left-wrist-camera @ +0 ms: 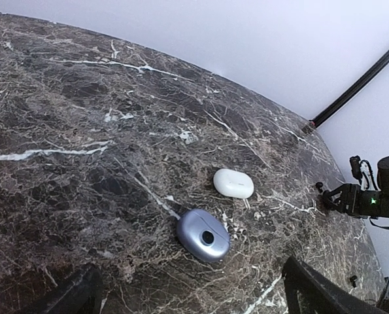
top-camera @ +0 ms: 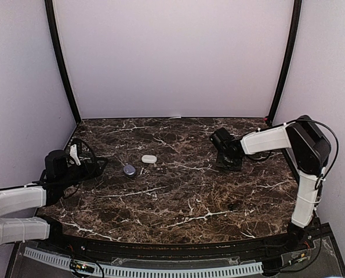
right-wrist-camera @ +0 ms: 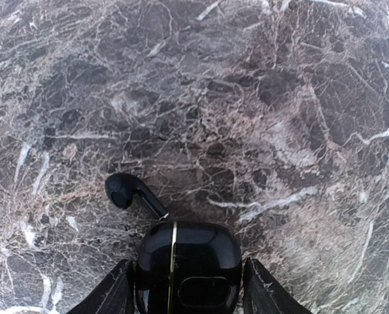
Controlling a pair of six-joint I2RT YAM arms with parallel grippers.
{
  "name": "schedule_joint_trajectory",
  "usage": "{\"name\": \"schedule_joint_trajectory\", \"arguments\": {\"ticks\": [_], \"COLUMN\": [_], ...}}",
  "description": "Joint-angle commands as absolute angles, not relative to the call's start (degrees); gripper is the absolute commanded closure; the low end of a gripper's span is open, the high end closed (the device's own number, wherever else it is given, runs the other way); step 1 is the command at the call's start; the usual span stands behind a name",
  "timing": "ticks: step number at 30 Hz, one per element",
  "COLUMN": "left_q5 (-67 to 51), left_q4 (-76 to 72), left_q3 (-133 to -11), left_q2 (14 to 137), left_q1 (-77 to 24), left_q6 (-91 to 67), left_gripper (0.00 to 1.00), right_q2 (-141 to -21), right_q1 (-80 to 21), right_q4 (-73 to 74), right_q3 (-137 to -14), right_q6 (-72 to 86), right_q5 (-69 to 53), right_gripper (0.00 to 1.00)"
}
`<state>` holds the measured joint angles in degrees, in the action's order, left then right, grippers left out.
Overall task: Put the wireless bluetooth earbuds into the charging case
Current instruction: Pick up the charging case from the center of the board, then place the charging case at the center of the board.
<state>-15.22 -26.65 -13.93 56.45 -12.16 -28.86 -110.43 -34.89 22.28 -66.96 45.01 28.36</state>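
A black charging case (right-wrist-camera: 187,268) with a thin gold seam lies closed on the marble between the fingers of my right gripper (right-wrist-camera: 187,291). The jaws stand narrow on either side of it, the left finger at its wall and a sliver of gap on the right. One black stemmed earbud (right-wrist-camera: 125,191) lies on the table just beyond the case, its stem tip almost touching it. In the top view the right gripper (top-camera: 228,159) points down at the right middle of the table. My left gripper (top-camera: 97,167) hovers wide open at the left, holding nothing.
A closed bluish-purple pebble case (left-wrist-camera: 202,235) and a closed white case (left-wrist-camera: 233,183) lie ahead of the left gripper, a little apart. Black frame posts (top-camera: 61,63) and pale walls bound the marble table (top-camera: 178,197).
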Motion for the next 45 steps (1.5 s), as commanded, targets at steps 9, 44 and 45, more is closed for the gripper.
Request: {"name": "schedule_joint_trajectory", "arguments": {"ticks": [9,44,45], "left_q5": [-20.8,-43.5,-43.5], "left_q4": [-35.0,-49.4,-49.5], "left_q3": [-12.0,-15.1,-15.1], "left_q2": [58.3,75.1,75.1], "left_q1": [-12.0,-12.3,-12.5], "left_q6": [-27.6,-30.8,-30.8], "left_gripper": [0.03,0.22,0.22], "right_q2": [-103.1,-104.0,-104.0], "right_q1": [-34.4,-66.4,-66.4], "right_q4": [15.7,7.2,7.2], "right_q3": [-60.8,-58.2,-58.1], "right_q6": [40.6,-5.8,-5.7], "right_q5": [24.6,4.8,5.3], "right_gripper": [0.58,0.31,0.14]}}
